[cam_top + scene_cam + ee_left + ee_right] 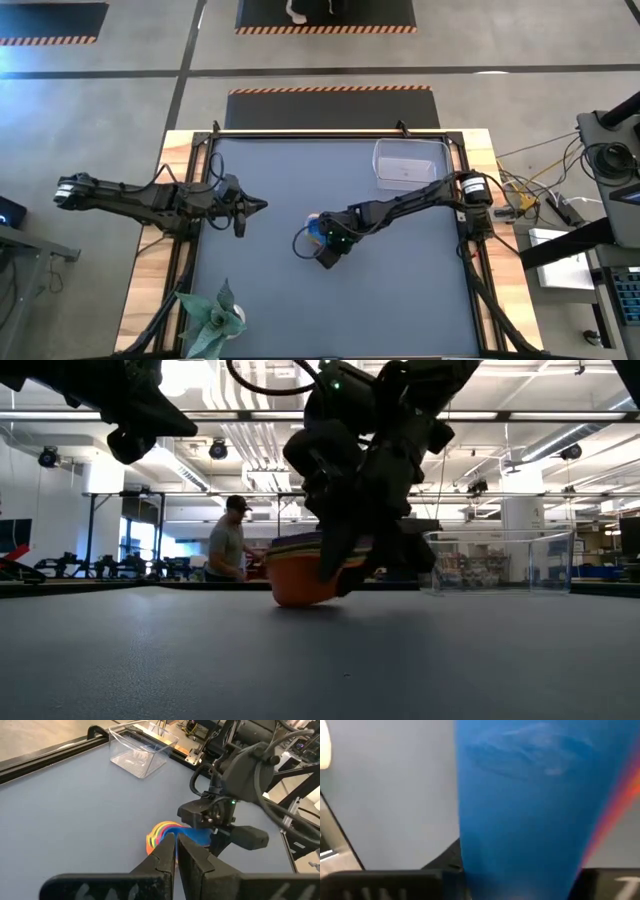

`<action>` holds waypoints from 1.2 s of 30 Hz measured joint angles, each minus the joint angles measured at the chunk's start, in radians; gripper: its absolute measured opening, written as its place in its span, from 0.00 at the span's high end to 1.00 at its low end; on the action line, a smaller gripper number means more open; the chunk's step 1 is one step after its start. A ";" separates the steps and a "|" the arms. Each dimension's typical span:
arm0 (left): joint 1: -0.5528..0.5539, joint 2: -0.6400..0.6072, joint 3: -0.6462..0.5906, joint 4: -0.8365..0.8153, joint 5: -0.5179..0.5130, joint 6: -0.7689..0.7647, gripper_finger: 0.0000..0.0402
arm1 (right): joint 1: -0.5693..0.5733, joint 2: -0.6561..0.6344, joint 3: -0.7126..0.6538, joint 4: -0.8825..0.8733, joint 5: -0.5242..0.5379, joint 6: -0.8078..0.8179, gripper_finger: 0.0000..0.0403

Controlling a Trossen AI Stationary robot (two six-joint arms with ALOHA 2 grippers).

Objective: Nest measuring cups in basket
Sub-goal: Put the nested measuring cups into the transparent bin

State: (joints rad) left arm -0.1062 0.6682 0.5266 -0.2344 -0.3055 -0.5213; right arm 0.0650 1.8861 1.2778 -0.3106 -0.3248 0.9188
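1. I've got the table [280,280] filling my overhead feed, dark mat all round the right gripper [322,240], which sits low near the middle of it.
2. The right arm [410,200] stretches back from that gripper toward the far right corner; the left arm [150,197] waits well off to the gripper's left, above the table's left edge.
3. The basket [408,163] stands upright well beyond the right gripper, near the far right corner, clear walls showing in the low view [500,563] and nothing coloured inside it that I can make out.
4. The plant [210,318] is at the near left corner, well apart from both grippers.
5. A person [226,540] stands in the room behind the table.
6. The measuring cups [167,832] are stacked together on the mat right at the right gripper; from the low view the orange one [298,582] is the outer shell, bowl resting on the mat, other coloured rims layered in it.
7. The right gripper is clamped on the blue cup [525,805] of that stack; blue plastic fills my right wrist feed between the fingers.
8. The left gripper [177,851] hangs above the mat with fingers nearly together, holding nothing, pointed at the stack.
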 joint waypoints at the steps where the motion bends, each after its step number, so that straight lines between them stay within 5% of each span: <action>1: 0.000 0.000 0.000 0.000 0.000 0.000 1.00 | 0.000 0.000 0.000 -0.008 0.000 0.004 0.75; 14: 0.013 0.000 -0.004 -0.005 0.000 0.008 1.00 | 0.000 -0.013 0.020 -0.209 0.003 -0.021 0.51; 36: 0.023 0.000 -0.012 -0.005 0.000 0.004 1.00 | 0.008 -0.018 0.161 -0.392 0.277 -0.249 0.49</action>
State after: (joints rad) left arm -0.0830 0.6682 0.5144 -0.2394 -0.3054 -0.5172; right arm 0.0731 1.8679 1.4387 -0.7029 -0.0478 0.6697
